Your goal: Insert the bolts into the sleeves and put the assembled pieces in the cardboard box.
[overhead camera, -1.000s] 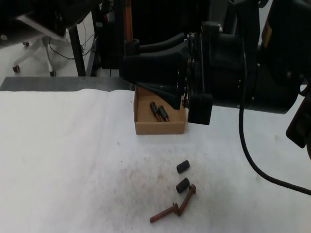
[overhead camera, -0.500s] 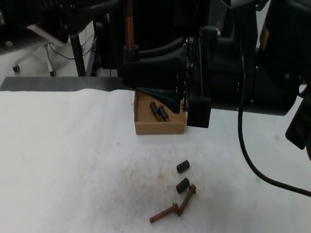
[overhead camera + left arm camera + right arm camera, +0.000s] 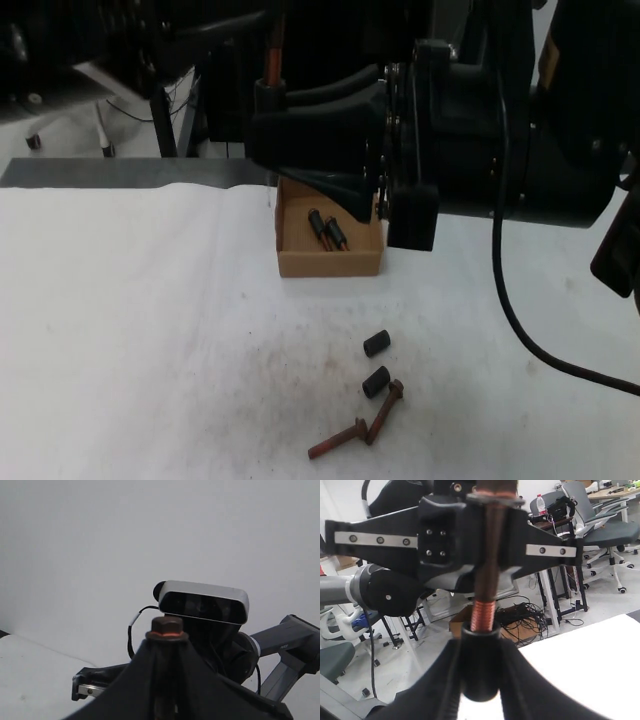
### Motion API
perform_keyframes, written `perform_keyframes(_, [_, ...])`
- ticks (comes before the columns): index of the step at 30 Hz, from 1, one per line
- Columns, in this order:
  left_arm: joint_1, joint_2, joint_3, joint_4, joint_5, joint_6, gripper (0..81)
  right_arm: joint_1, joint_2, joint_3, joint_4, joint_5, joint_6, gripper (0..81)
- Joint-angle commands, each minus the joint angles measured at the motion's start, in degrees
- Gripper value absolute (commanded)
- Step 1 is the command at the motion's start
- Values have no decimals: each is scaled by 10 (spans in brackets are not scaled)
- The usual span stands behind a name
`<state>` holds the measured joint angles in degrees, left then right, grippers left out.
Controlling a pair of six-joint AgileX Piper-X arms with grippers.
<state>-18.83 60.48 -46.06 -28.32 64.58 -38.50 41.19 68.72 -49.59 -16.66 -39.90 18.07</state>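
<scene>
Office chairs (image 3: 607,527) and cables (image 3: 520,607) stand behind the white cloth-covered bench (image 3: 130,330). Its brown cardboard box (image 3: 330,264) holds two assembled pieces (image 3: 322,228). The right gripper (image 3: 480,676) clamps a black cylindrical sleeve (image 3: 480,662), and the left gripper (image 3: 165,655) clenches a rusty hex-head bolt (image 3: 166,626) entering it. Loose sleeves (image 3: 376,343) and loose bolts (image 3: 385,408) lie on the bench.

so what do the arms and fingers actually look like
Mostly black. The left gripper has black rails with screws on either side and a grey arm link behind. The right gripper has broad black wedge fingers. A black cable loops off an arm's housing.
</scene>
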Motion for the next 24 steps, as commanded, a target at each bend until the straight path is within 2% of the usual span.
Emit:
perform_keyframes(1, [-7,-1,-1,-6,33,0,110,-7,-4,-13,7,6,3,8])
perform_keyframes(6, [-7,-1,-1,-6,37,-23,365,-12,-4,-14,14,5,3,8])
perform_keyframes(9, [-7,-1,-1,-6,37,-27,446,-12,-4,-14,14,5,3,8])
perform_keyframes(19, [-5,-1,-1,-6,37,-19,450,-12,-4,-14,14,5,3,8])
perform_keyframes(24, [20,-1,-1,27,36,-3,450,-12,-4,-14,14,5,3,8])
